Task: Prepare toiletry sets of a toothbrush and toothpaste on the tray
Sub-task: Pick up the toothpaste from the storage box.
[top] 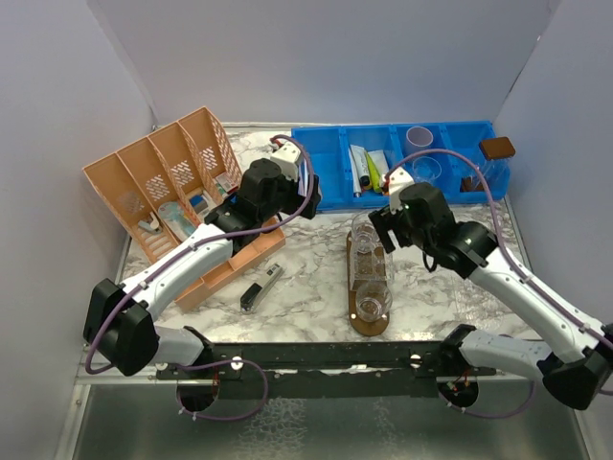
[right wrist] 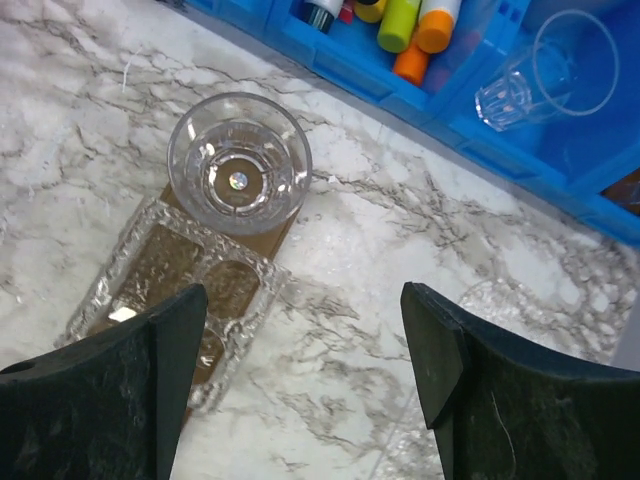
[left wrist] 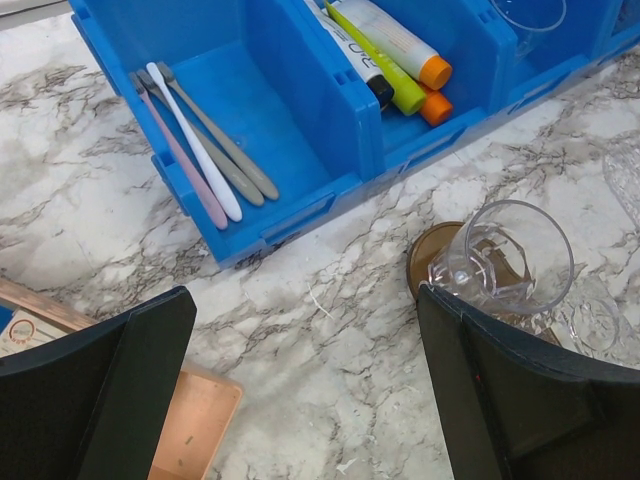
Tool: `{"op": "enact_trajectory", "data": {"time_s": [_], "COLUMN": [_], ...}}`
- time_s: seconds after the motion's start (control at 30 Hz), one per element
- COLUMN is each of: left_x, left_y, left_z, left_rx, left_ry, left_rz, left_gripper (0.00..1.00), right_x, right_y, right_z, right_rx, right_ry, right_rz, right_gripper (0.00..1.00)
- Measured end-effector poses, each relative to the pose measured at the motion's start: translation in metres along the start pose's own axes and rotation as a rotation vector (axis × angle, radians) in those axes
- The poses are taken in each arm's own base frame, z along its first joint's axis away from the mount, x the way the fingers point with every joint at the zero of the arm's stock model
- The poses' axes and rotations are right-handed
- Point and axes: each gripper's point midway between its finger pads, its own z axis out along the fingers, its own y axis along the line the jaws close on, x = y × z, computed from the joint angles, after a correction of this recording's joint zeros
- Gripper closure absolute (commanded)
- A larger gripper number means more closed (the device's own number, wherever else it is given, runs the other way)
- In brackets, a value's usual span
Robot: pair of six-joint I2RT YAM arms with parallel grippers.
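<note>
The dark brown tray (top: 368,326) lies mid-table with two clear tumblers (top: 372,264) on it and a clear divided holder between them. The far tumbler (right wrist: 238,165) looks empty from above and also shows in the left wrist view (left wrist: 510,255). Several toothbrushes (left wrist: 200,140) lie in the left compartment of a blue bin (left wrist: 330,95). Tubes, one lime green (left wrist: 385,55), lie in the compartment beside them. My left gripper (left wrist: 305,400) is open and empty over bare marble, in front of the toothbrush compartment. My right gripper (right wrist: 305,380) is open and empty just right of the tray's far end.
The blue bin (top: 479,134) runs along the back; it also holds spare tumblers (right wrist: 545,75) and a brown block (top: 497,148). An orange divided basket (top: 163,182) stands at the left. A small dark and pale object (top: 261,286) lies left of the tray.
</note>
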Motion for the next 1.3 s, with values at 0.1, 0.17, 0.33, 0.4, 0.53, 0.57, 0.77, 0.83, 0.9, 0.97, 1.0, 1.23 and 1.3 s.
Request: {"op": "enact_trajectory", "data": {"time_s": [0.1, 0.17, 0.33, 0.4, 0.53, 0.57, 0.77, 0.83, 0.9, 0.97, 1.0, 1.23, 1.3], "left_x": [0.001, 0.001, 0.002, 0.001, -0.003, -0.004, -0.003, -0.003, -0.003, -0.003, -0.003, -0.003, -0.003], "left_y": [0.0, 0.0, 0.0, 0.0, -0.001, -0.001, -0.001, 0.0, -0.001, -0.001, -0.001, -0.001, -0.001], "left_z": [0.001, 0.001, 0.0, 0.0, 0.0, 0.0, -0.001, -0.001, -0.001, -0.001, -0.001, -0.001, -0.001], "left_rx": [-0.001, -0.001, -0.002, -0.002, 0.0, 0.001, 0.001, 0.0, 0.0, 0.0, 0.0, 0.001, 0.001], "left_ry": [0.004, 0.004, 0.008, 0.006, -0.001, -0.003, -0.001, 0.002, 0.002, 0.002, 0.002, 0.002, 0.002], "left_rz": [0.0, 0.001, 0.001, 0.001, 0.0, 0.0, 0.0, 0.0, -0.001, 0.0, 0.0, -0.001, -0.001], "left_gripper": [0.03, 0.04, 0.03, 0.03, 0.03, 0.03, 0.03, 0.03, 0.03, 0.03, 0.03, 0.03, 0.03], "right_x": [-0.001, -0.005, -0.024, -0.031, -0.034, -0.035, -0.063, -0.073, -0.08, -0.086, -0.087, -0.094, -0.092], "right_y": [0.006, 0.011, 0.01, -0.003, -0.036, -0.046, -0.068, -0.071, -0.075, -0.078, -0.079, -0.091, -0.092], "right_z": [0.014, 0.029, 0.076, 0.099, 0.137, 0.148, 0.216, 0.24, 0.258, 0.272, 0.277, 0.301, 0.311], "right_rx": [0.009, 0.023, 0.066, 0.091, 0.137, 0.151, 0.178, 0.183, 0.19, 0.193, 0.194, 0.214, 0.219], "right_ry": [0.042, 0.078, 0.14, 0.152, 0.161, 0.165, 0.151, 0.147, 0.145, 0.139, 0.138, 0.12, 0.122], "right_rz": [0.067, 0.107, 0.191, 0.248, 0.349, 0.372, 0.408, 0.409, 0.411, 0.411, 0.411, 0.402, 0.393], "right_gripper": [0.19, 0.19, 0.35, 0.4, 0.42, 0.43, 0.44, 0.44, 0.45, 0.45, 0.47, 0.51, 0.51]}}
